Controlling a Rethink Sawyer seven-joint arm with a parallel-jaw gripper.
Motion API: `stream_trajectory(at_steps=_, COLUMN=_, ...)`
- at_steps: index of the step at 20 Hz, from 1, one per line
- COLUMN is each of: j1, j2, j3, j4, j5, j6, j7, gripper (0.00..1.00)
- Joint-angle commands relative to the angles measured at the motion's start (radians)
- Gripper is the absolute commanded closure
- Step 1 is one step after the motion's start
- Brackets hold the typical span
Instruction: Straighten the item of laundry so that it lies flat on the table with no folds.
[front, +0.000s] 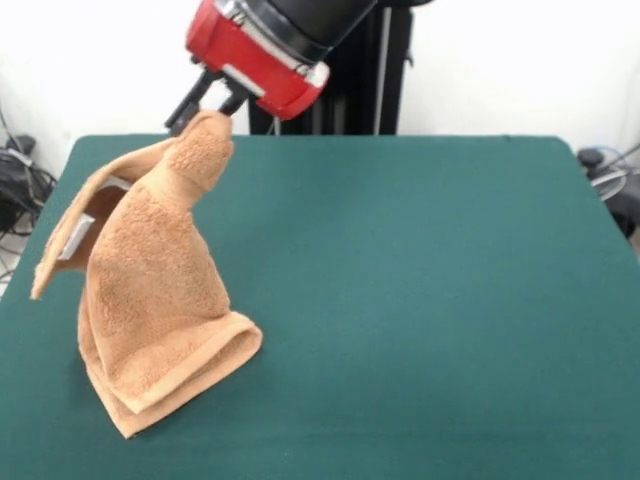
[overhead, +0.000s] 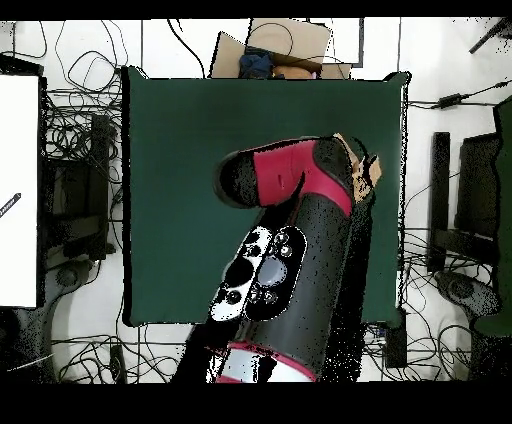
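Jaws of my one gripper (front: 210, 108) pinched tight on one orange-tan towel (front: 160, 280), its peak lifted, lower folds resting on one green table (front: 430, 300).

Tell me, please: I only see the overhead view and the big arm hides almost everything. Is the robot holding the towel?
Observer: Yes. In the front view the tool is pinched shut on one bunched bit of the towel, holding that bit up.
Operator: Is the whole towel in the air?
Observer: No. Its lower end rests on the table, and the cloth hangs down from the tool like a little tent.
Operator: Is it flat yet?
Observer: Not yet. The bottom is doubled over into layers, and one flap sticks out to the side, at the front picture's left.
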Motion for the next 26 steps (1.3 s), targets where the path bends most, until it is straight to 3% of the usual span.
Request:
stream_trajectory(at_steps=1, j1=0.077, j2=0.059, j3=-0.043, j4=0.166, j5=0.091, j6=-0.082, j7=0.498, gripper=1.00)
stream_trajectory(at_steps=15, j1=0.121, j2=0.083, j3=-0.058, j4=0.249, j5=0.156, j6=-0.137, j7=0.634, gripper=1.00)
stream_trajectory(at_steps=26, j1=0.165, j2=0.164, j3=-0.081, j4=0.287, j5=0.221, j6=-0.317, j7=0.691, gripper=1.00)
